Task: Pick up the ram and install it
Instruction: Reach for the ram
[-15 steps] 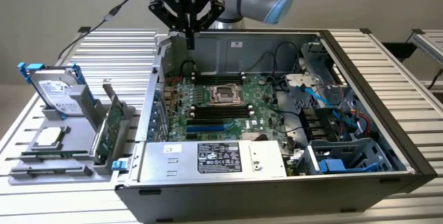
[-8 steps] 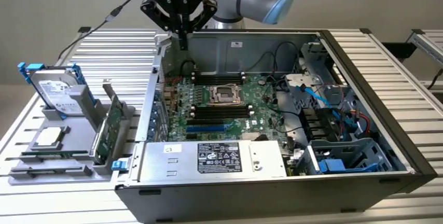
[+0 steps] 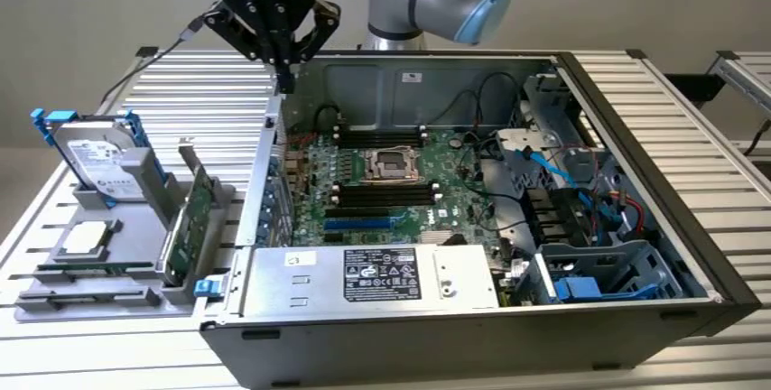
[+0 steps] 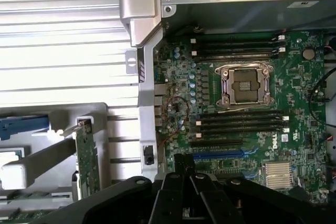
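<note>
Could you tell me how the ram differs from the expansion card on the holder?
The narrow green ram stick lies low across the exterior view; the wider green expansion card stands tall, running into depth, with a metal bracket. Both are green boards on the grey plastic holder.

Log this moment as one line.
hand: shut, empty, above case far corner | ram: lying in holder beside case

Silver arm [image 3: 404,0] with pale-blue joint caps [image 3: 485,9], black white-lettered gripper [image 3: 285,81]
</note>
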Tool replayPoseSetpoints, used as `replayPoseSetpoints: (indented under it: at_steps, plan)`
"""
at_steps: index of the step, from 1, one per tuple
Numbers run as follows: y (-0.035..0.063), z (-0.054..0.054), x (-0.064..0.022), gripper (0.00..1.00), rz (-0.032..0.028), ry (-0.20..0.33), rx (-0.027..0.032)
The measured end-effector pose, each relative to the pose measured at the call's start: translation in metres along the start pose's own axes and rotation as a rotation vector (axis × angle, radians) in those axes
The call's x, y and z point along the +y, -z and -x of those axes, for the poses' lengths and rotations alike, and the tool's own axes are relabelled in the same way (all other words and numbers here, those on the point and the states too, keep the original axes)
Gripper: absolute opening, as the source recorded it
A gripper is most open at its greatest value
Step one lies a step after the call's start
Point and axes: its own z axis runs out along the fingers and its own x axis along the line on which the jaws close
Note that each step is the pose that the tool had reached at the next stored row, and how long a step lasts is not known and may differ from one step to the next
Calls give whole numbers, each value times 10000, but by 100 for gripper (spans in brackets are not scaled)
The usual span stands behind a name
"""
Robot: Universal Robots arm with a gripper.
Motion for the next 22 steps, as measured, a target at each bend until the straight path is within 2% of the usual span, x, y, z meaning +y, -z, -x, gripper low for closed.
replayPoseSetpoints:
  at_steps: [8, 22]
  plan:
    - [-39, -357, -114, 11, 0, 1, -1]
    - [-68, -978, -363, 11, 1, 1, -1]
